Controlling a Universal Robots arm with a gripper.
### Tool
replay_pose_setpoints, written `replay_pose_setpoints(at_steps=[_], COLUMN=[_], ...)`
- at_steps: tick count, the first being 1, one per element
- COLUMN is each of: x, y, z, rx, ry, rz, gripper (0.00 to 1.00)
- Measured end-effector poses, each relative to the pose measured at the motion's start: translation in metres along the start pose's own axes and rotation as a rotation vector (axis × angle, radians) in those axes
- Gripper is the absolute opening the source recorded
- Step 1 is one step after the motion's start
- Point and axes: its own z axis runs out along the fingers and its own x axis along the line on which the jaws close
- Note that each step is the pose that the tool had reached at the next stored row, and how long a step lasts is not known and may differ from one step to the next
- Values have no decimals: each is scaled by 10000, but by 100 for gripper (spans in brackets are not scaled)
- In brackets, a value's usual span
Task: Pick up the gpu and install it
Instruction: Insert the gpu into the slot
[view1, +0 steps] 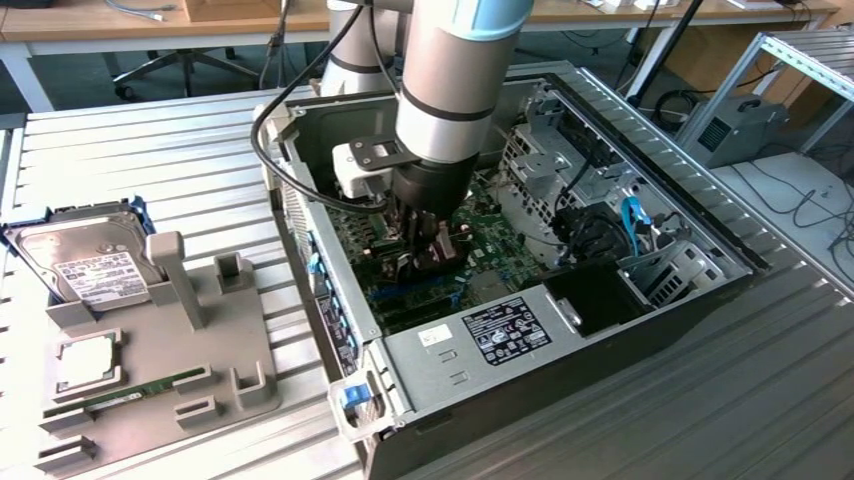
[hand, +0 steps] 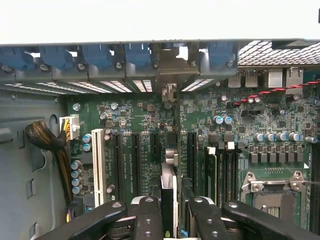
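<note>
We see the gripper (hand: 169, 220) clamped on the gpu (hand: 168, 195), held edge-on above the motherboard (hand: 240, 150). We judge the card light, rigid and fragile, best gripped along its top edge.

The arm (view1: 458, 70) was a thick cylinder of silver-grey metal, with a pale blue cap at its upper end and a black ring band lower down. Below the band sat a black wrist section. A white-grey block with a black square plate (view1: 366, 163) was fixed to its side. Black cables (view1: 274, 110) looped from the wrist area up along the arm. The gripper (hand: 175, 220) was black, with two jointed finger linkages carrying round silver pivot pins. A second silver-grey arm segment (view1: 360, 45) stood behind.
</note>
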Motion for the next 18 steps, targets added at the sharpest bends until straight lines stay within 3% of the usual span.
replay_pose_setpoints(at_steps=[18], x=[-33], y=[1], z=[22], rx=[-1], ry=[18], rz=[-99], gripper=[26])
